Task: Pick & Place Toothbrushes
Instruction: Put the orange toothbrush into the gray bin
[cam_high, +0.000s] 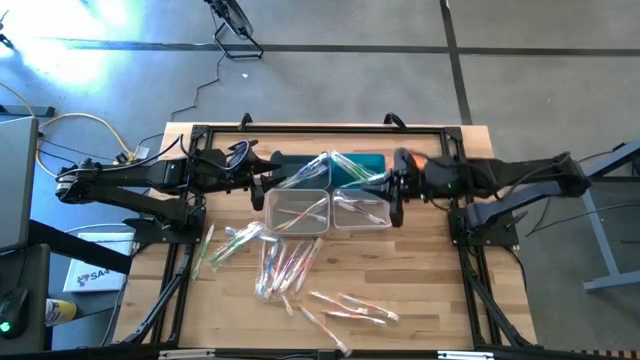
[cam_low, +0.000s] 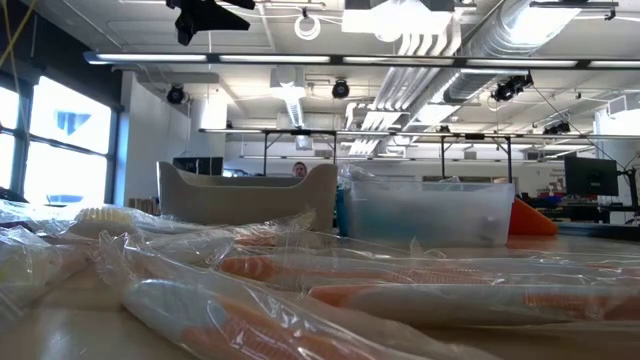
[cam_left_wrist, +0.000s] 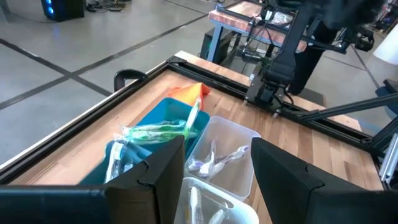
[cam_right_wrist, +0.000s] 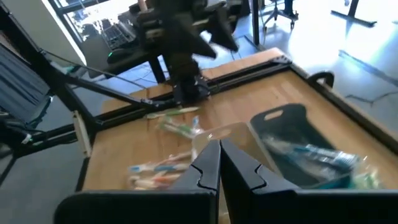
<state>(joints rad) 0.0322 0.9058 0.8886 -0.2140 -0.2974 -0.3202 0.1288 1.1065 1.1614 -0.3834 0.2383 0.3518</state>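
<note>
Hovering partly open, left tool (cam_left_wrist: 214, 168) overlooks binned toothbrushes (cam_left_wrist: 217, 158); right tool (cam_right_wrist: 219, 165) closed, empty.

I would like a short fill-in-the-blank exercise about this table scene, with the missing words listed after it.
1. The left gripper hovers over the clear bins with its fingers ____.
2. The right gripper has its fingers ____.
3. Green toothbrushes lie in the ____ bin.
4. Most loose toothbrushes lie on the ____ table.

Missing words: open; shut; blue; wooden
</note>
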